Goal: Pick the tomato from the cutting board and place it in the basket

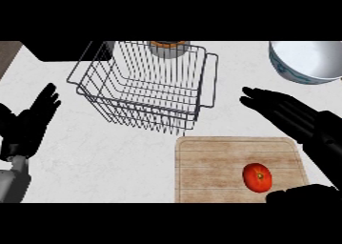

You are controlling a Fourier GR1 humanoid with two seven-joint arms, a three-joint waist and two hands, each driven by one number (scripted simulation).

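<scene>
A red tomato (pixel 257 177) lies on the wooden cutting board (pixel 208 167), toward its lower right part. The wire basket (pixel 148 83) stands behind the board, at the counter's middle. My right hand (pixel 289 114) hovers open above the board's far right corner, fingers stretched toward the basket, thumb low near the tomato's right side. It touches nothing. At the left edge my left hand (pixel 25 124) rests open, fingers up.
A white bowl with a blue pattern (pixel 310 61) sits at the back right. Behind the basket stands a jar with an orange lid (pixel 167 47). A dark block (pixel 64 50) occupies the back left corner.
</scene>
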